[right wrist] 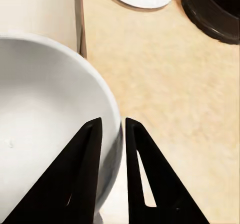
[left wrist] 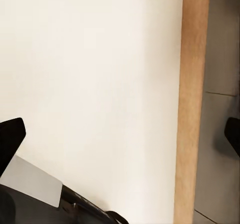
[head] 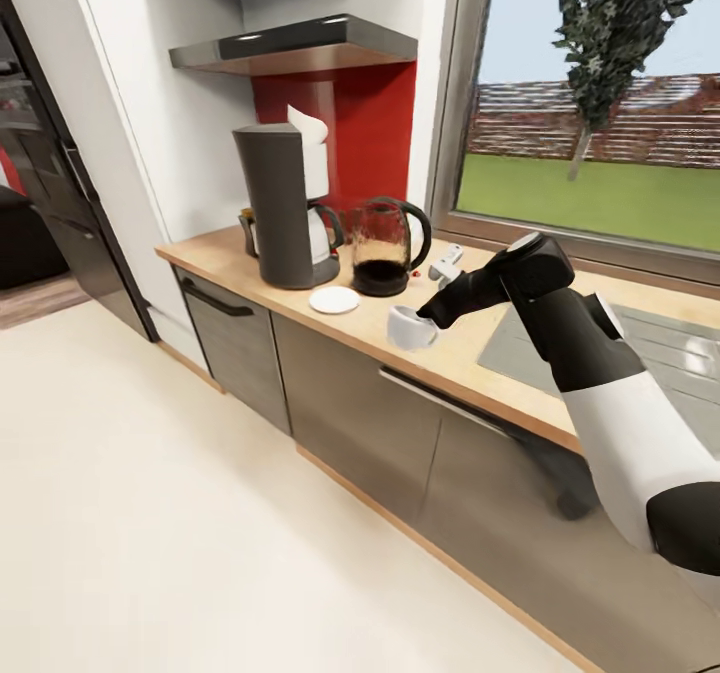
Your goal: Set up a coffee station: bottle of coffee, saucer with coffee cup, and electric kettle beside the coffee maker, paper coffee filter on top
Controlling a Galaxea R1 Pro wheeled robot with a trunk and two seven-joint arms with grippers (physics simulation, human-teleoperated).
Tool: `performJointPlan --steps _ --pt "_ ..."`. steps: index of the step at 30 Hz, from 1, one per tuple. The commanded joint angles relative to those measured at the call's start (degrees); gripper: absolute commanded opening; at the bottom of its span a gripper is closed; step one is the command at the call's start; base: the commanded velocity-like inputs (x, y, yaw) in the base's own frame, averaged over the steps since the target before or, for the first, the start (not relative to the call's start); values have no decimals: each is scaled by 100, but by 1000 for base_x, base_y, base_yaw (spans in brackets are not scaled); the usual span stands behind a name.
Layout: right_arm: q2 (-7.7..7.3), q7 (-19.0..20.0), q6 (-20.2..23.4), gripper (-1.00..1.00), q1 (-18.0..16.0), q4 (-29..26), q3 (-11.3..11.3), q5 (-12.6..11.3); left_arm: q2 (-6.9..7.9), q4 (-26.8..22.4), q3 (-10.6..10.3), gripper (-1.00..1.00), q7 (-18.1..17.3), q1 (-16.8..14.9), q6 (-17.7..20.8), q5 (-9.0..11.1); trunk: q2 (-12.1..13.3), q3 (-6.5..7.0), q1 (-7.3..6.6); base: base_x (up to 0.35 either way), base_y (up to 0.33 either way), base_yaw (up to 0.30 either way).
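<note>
The right gripper [right wrist: 112,149] has its 2 black fingers pinched almost together over the rim wall of the small plain white coffee cup [head: 411,328], 1 finger inside the bowl and 1 outside, so the hold is a thin edge pinch. The cup sits at or just above the long light beige wood-look kitchen countertop [head: 470,353], near its front edge. Ahead of the gripper lies the small flat round white saucer [head: 334,300], bare, with the dark smoky glass electric kettle [head: 385,246] just beyond it and the tall matte dark-grey coffee maker [head: 281,206] beside that.

Risks, as I judge them: a rim pinch may let the cup swing or slip during the carry; released off-centre it could tip off the saucer; a wide approach might knock the kettle.

The left gripper [left wrist: 120,134] is spread wide open; it hangs over pale floor.
</note>
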Motion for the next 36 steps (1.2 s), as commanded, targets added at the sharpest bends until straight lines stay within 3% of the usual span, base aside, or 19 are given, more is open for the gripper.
performJointPlan --steps 1,8,36 --pt "-1 58 27 -100 -8 -5 8 56 0 6 4 100 -19 -5 19 14 -3 -5 1 107 294 12" --pt "-1 61 27 -100 -8 -5 8 56 7 6 4 100 -23 -4 21 12 -3 -5 1 100 292 -15" --pt "-7 62 21 -100 -8 -5 0 56 8 6 4 100 -15 -6 20 13 -3 10 1 65 156 -142"
